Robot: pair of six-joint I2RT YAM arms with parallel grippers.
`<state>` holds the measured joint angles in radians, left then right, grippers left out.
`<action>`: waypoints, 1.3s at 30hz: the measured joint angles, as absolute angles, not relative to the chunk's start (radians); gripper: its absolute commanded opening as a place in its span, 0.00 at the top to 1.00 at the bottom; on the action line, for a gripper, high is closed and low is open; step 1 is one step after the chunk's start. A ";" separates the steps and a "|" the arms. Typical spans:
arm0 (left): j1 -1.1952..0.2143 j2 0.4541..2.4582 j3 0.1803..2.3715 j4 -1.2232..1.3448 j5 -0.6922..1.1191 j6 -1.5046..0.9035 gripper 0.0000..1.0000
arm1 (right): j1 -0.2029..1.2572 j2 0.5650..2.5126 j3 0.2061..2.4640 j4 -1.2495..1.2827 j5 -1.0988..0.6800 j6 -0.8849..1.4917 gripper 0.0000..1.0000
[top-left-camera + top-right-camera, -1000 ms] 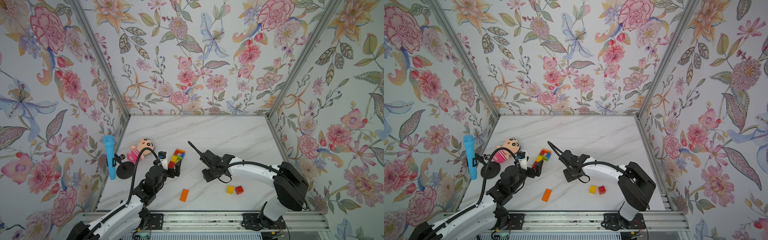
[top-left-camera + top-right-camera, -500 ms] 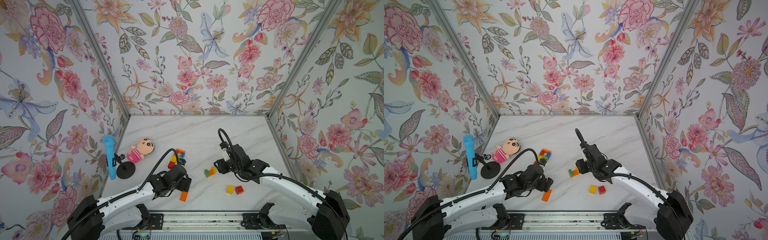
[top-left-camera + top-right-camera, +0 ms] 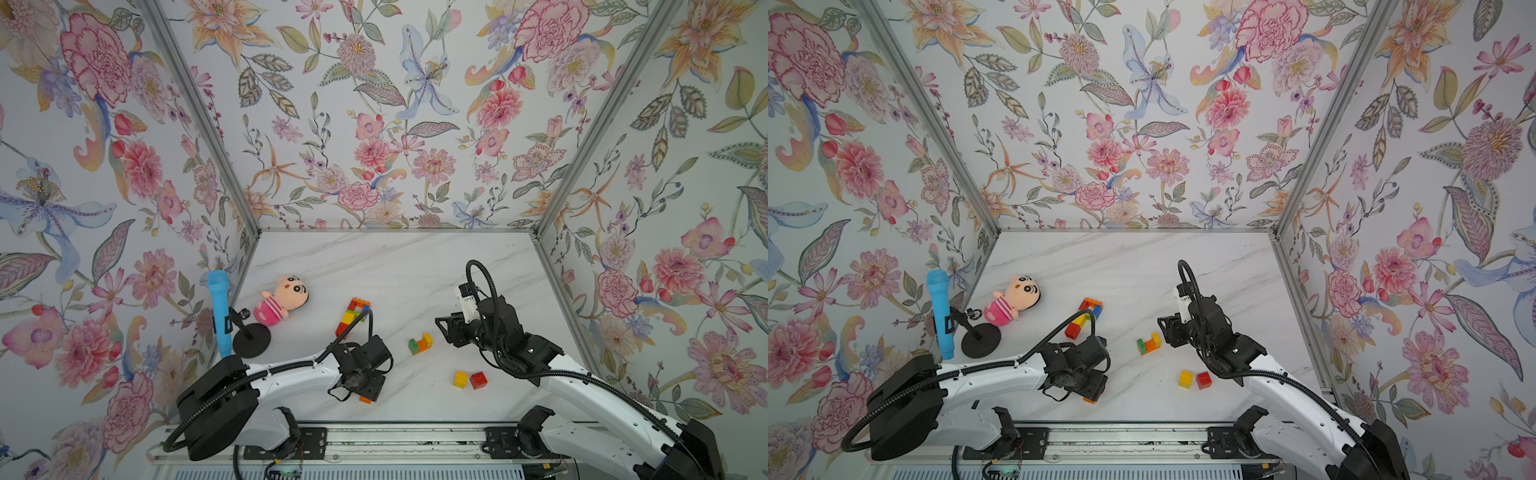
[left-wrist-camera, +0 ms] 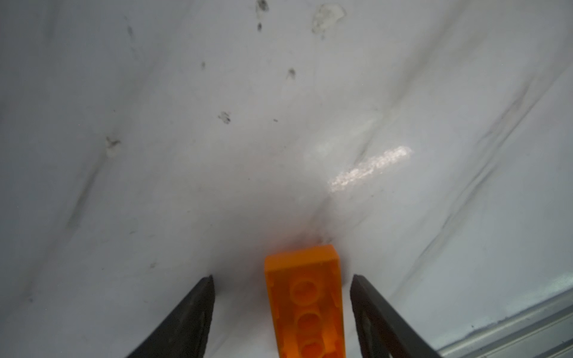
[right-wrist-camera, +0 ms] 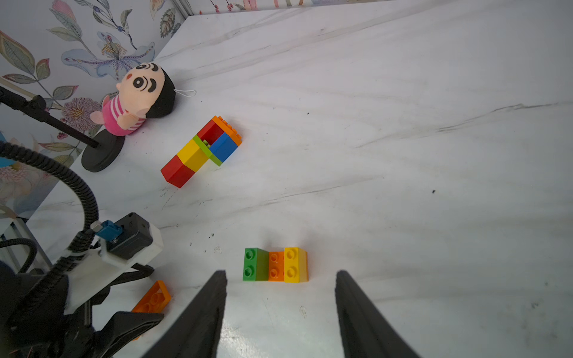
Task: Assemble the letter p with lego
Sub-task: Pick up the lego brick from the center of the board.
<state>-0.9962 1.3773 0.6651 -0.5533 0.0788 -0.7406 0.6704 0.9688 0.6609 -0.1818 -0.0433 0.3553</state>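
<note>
A joined lego figure (image 3: 351,316) of red, yellow, green, blue and orange bricks lies flat on the table, also in the right wrist view (image 5: 201,148). A small green, orange and yellow cluster (image 3: 420,344) lies mid-table. My right gripper (image 5: 280,272) is open and empty just right of that cluster (image 5: 275,265), not touching it. A long orange brick (image 4: 305,303) lies near the front edge. My left gripper (image 4: 282,277) is open astride it, with a gap on each side. Loose yellow (image 3: 460,379) and red (image 3: 478,380) bricks sit at the front right.
A pink plush doll (image 3: 282,300) lies at the back left. A blue microphone (image 3: 219,316) on a black stand (image 3: 251,346) is beside the left wall. Flowered walls close in three sides, and a metal rail (image 3: 374,440) runs along the front.
My left arm has left the joined figure and come down over the orange brick at the front, its jaws narrowing. My right arm has drawn back to the right, away from the small cluster.
</note>
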 measured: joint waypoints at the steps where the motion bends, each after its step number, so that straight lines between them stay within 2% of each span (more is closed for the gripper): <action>1: -0.996 1.382 0.667 -0.553 0.078 -0.741 0.39 | 0.667 0.967 0.656 -0.181 -0.046 0.355 0.42; 3: -0.996 1.389 0.670 -0.554 0.075 -0.742 0.47 | 0.664 0.966 0.646 -0.180 -0.046 0.356 0.42; 9: -0.996 1.422 0.695 -0.561 0.074 -0.730 0.61 | 0.660 0.953 0.626 -0.182 -0.046 0.361 0.40; 14: -0.993 1.412 0.685 -0.530 0.086 -0.730 0.80 | 0.625 0.953 0.618 -0.177 -0.064 0.382 0.40; 22: -0.952 1.345 0.617 -0.362 0.146 -0.768 0.84 | 0.575 0.923 0.519 -0.100 -0.147 0.422 0.42; 29: -0.845 1.193 0.600 -0.073 0.155 -0.748 0.86 | 0.471 0.926 0.492 0.025 -0.453 0.357 0.42; 33: -0.781 1.127 0.550 0.164 0.162 -0.722 0.85 | 0.465 0.928 0.433 0.192 -0.614 0.345 0.41; 39: -0.765 1.159 0.516 0.507 0.267 -0.676 0.86 | 0.501 0.936 0.410 0.375 -0.768 0.341 0.41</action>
